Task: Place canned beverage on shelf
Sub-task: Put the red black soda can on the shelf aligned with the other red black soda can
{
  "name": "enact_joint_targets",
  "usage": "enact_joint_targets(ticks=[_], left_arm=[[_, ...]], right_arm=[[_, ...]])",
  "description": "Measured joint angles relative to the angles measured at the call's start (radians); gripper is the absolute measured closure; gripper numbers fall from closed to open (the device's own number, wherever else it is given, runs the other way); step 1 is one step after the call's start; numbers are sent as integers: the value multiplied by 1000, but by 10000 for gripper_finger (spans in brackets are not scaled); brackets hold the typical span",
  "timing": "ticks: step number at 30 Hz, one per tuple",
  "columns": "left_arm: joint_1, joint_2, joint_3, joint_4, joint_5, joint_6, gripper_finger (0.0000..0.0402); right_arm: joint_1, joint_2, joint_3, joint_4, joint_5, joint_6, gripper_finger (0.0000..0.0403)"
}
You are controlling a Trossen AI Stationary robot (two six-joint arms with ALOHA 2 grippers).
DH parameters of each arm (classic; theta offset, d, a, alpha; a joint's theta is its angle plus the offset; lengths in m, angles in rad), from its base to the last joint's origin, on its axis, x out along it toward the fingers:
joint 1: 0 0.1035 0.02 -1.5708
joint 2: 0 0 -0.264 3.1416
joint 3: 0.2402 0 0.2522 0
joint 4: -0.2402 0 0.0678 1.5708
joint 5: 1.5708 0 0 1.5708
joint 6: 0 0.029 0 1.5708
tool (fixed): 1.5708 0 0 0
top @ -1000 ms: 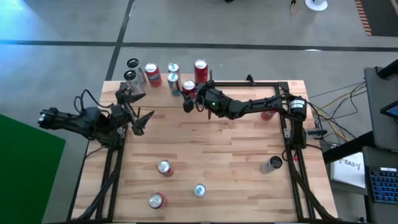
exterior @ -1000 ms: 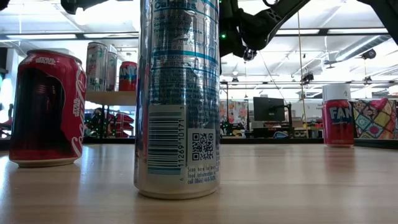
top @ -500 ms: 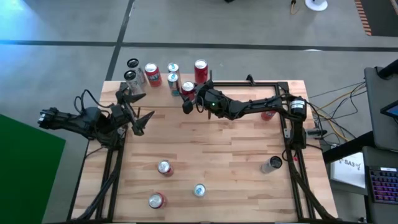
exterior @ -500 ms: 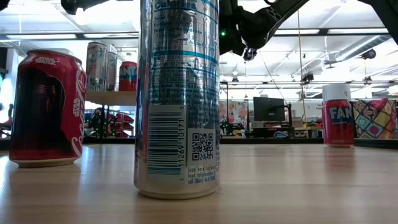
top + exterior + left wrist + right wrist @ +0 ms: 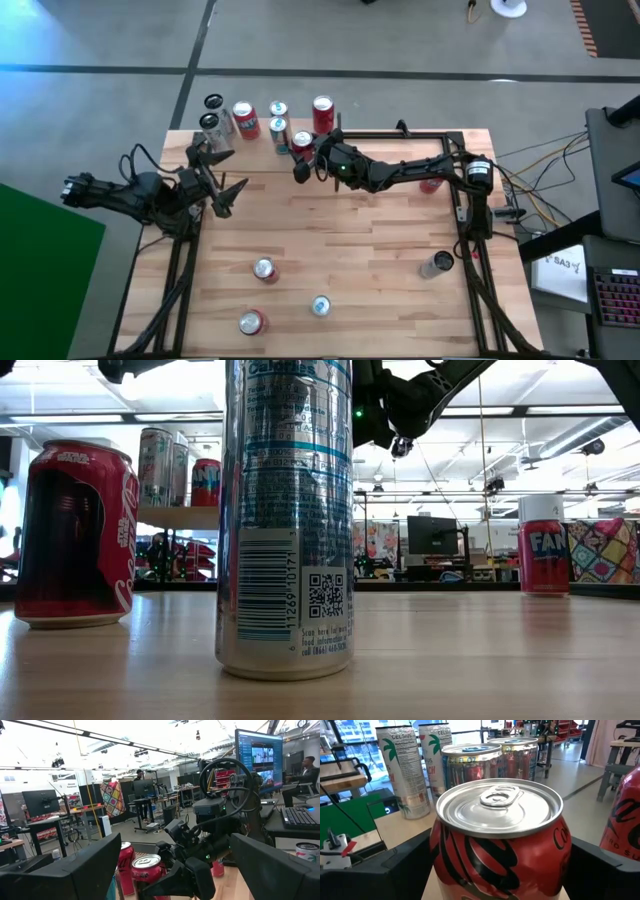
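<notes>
A red can stands upright on the shelf's light wood board, at the table's far left. Several other cans stand on the shelf behind and beside it, among them two tall white ones. My right gripper reaches level from the table's right. It is open, with one finger on each side of the red can. My left gripper hangs open over the table's left edge, with nothing between its fingers. My right gripper has its fingers close beside the red can's side wall, level, coming from the table's right. I cannot tell whether they touch it. The can stands upright on the shelf board.
Loose cans stand on the table: two red and a silver one near the front, a dark one at the right, and a red one under my right arm. Black frame rails run along the sides.
</notes>
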Motion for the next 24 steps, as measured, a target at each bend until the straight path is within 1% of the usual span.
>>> enact_joint_targets(ticks=[9, 16, 24], left_arm=[[0, 0, 0, 0, 0, 0, 43], [0, 0, 0, 0, 0, 0, 43], [0, 0, 0, 0, 0, 0, 43]], right_arm=[[0, 0, 1, -8, -7, -23, 51], [0, 0, 1, -15, -27, -85, 51], [1, -14, 1, -14, -26, -90, 51]])
